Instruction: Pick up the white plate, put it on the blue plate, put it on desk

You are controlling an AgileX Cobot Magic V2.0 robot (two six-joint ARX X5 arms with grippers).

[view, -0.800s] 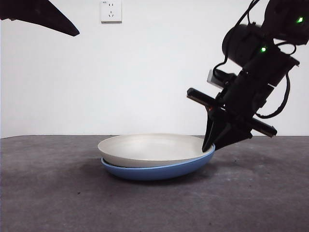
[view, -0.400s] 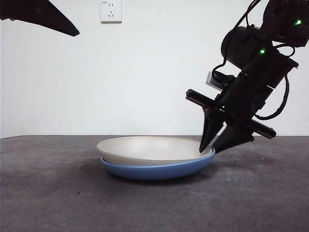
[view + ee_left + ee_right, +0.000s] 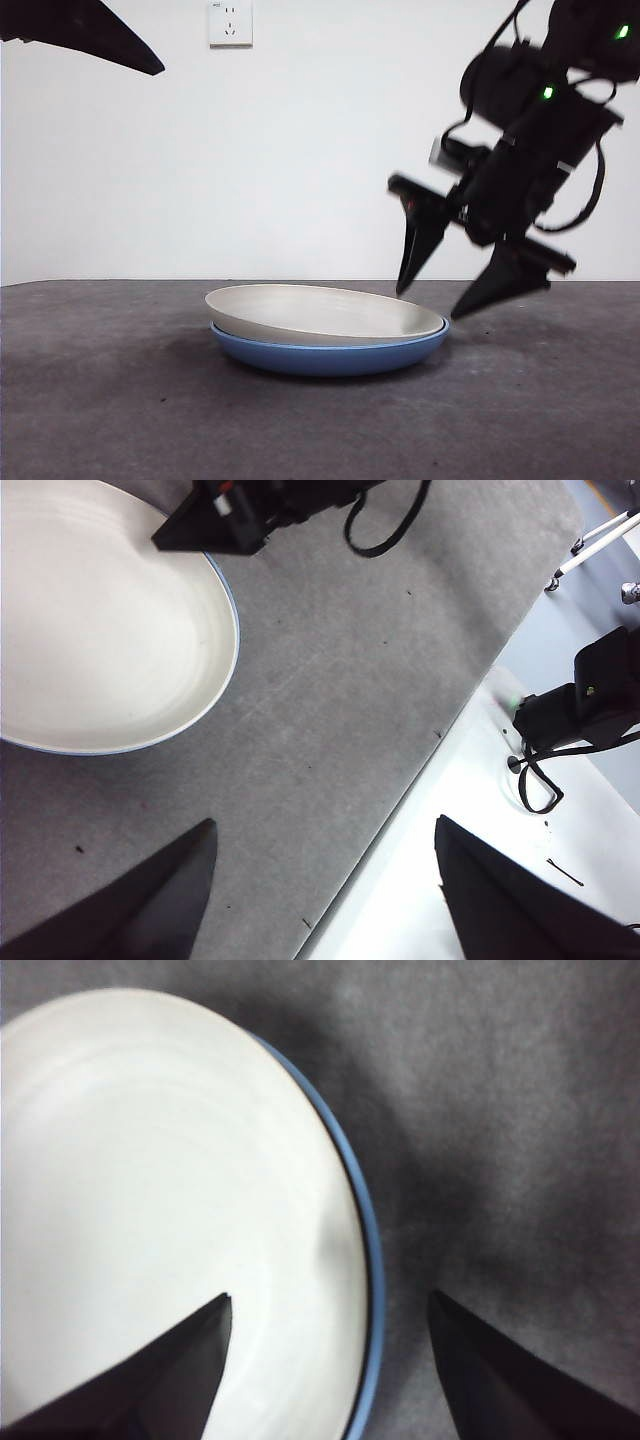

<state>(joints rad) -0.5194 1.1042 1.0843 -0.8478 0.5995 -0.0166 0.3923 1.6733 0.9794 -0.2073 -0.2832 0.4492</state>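
Tabletop (image 3: 110,400), a broad, dark grey-brown, rough stone-like surface, carries everything here. At its middle in the front view sits the wide, shallow, glossy medium-blue plate (image 3: 330,355), flat on the surface. Nested in it lies the round, matte cream-white plate (image 3: 320,312); it is not quite level, its 9 o'clock edge riding a little above the blue rim while its 3 o'clock edge sits down inside. In the right wrist view only a thin blue crescent (image 3: 370,1260) shows past the white plate (image 3: 160,1190).

The right gripper (image 3: 462,285) hangs just above the plates' 3 o'clock edge, jaws spread wide, one over the white plate's inside and one outside the rims, touching neither. The left gripper (image 3: 320,890) waits high and well apart toward 10 o'clock, jaws likewise spread and holding nothing; its camera sees the white plate (image 3: 100,640) and bare tabletop (image 3: 330,680).

The stacking looks done; what remains, I judge, is drawing the right gripper away. The risks if I grip again: closing over both rims could lift the whole stack by one edge, and the matte plate could slide off the glossy blue one as it tilts. Closing on the white rim alone may drag the blue plate sideways. A shallow bite on these low rims could also slip.
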